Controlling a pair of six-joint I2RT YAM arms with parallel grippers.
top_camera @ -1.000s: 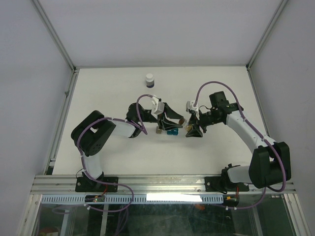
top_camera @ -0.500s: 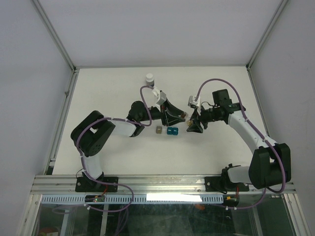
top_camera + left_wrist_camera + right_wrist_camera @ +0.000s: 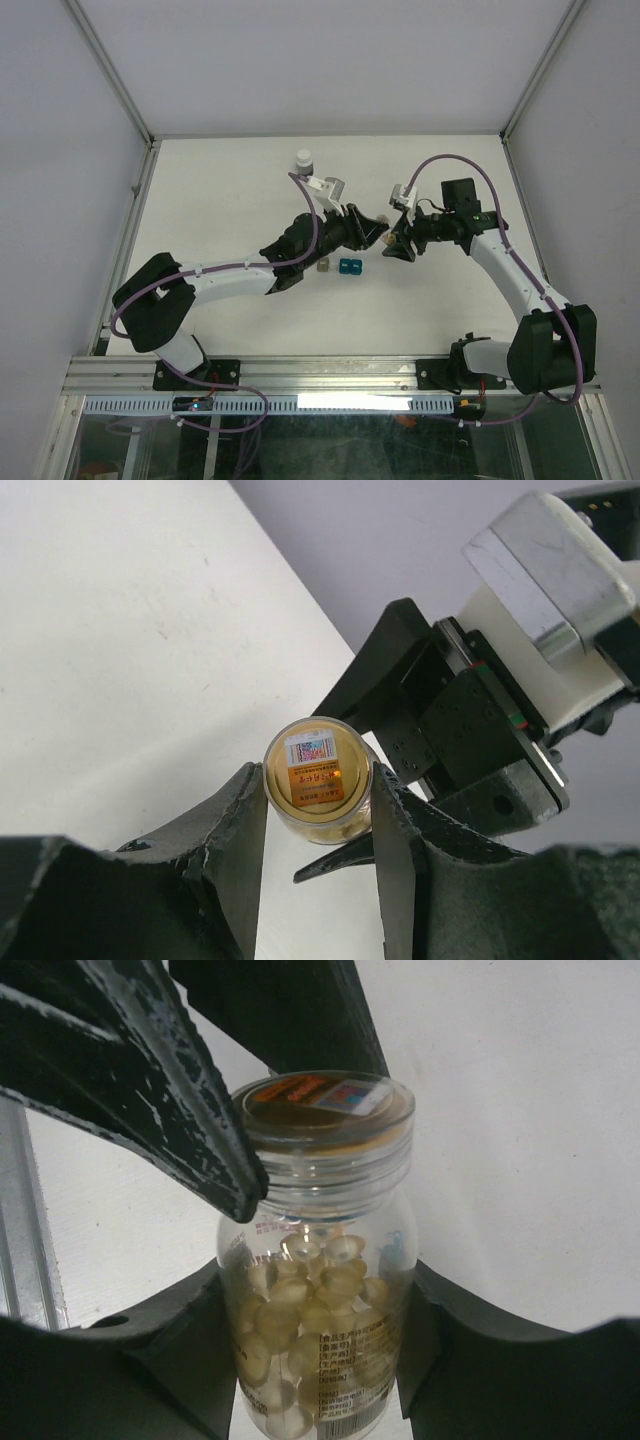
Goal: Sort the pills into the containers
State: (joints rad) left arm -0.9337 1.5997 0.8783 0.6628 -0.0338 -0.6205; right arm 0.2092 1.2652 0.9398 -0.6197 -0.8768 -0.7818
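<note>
Clear vial (image 3: 318, 1260) of pills (image 3: 300, 1325), orange-and-white cap label (image 3: 314, 768), print illegible

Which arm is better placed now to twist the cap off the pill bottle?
Probably left: the left gripper is closed on the cap, while the right gripper holds the bottle by its body.

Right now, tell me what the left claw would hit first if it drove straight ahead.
The pill bottle: its cap end already sits in the left claw, so that comes first. Directly behind is the right claw, gripping its body; how far behind is unclear.
</note>
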